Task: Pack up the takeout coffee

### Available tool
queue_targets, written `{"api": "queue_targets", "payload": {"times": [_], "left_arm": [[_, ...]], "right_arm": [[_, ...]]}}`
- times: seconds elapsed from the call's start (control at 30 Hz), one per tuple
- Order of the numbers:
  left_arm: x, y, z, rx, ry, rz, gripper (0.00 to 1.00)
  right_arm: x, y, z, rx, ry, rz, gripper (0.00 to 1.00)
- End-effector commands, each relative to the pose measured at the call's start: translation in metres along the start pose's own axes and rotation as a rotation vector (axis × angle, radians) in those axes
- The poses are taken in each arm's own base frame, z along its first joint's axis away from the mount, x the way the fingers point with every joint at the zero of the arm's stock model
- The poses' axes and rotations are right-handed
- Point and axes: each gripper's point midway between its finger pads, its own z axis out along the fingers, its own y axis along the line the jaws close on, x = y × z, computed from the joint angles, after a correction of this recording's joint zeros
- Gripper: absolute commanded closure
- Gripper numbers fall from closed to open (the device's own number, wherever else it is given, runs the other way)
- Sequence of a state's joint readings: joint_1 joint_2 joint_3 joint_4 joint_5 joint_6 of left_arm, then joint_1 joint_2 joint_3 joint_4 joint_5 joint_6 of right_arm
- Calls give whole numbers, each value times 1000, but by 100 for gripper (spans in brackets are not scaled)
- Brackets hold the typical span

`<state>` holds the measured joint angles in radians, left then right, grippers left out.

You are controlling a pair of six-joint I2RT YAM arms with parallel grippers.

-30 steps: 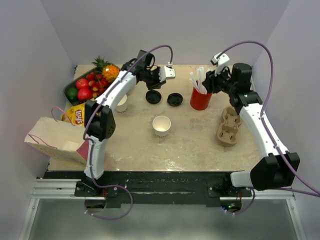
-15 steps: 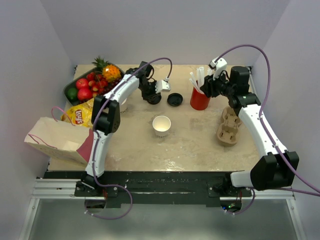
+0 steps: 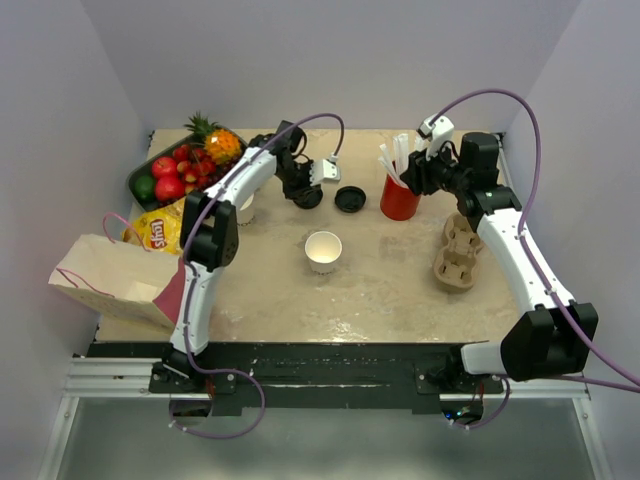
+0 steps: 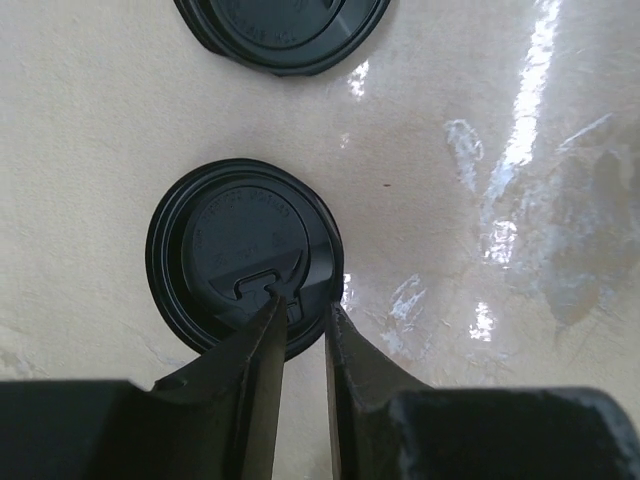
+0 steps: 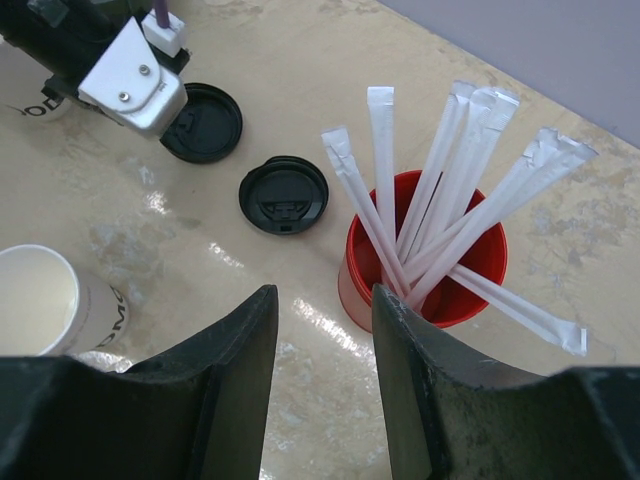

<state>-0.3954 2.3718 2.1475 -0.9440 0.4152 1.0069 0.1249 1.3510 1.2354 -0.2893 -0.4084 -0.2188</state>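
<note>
Where left gripper (image 4: 303, 310) is at black lid (image 4: 240, 235), jaws narrowly parted over its near rim, hold unclear

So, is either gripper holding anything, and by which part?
Left gripper is over the near rim of the round black plastic lid; whether it grips yet can't be told. Right gripper holds nothing.

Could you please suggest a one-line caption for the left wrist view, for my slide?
Left gripper over the near rim of one black lid on the table, a second lid beyond.
</note>
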Motion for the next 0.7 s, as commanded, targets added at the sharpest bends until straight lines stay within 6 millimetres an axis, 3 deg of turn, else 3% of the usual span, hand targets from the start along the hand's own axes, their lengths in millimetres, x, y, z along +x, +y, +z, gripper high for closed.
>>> {"api": "queue_targets", "payload": {"times": [0.0,0.13,0.23,0.37,0.67], "left_arm": [[-37,-11,-44,8,-101,64,73],[-23,-21,-28,50,-52,56,73],[-12,-17,-15,45,-17,47,73],[-11,-10,-8,23,-11,51,74],[0,-17,3,53,26,46,76]], "right_arm": [[-5,0,0,-10,-17,-10,54],[-7,0,3,-18,-22,-2,54],[-11,1,2,-22,-25,-2,54],[-10,0,2,-24,-13,-18,54],[-6,2,2,-29,-7,-5,54]]}}
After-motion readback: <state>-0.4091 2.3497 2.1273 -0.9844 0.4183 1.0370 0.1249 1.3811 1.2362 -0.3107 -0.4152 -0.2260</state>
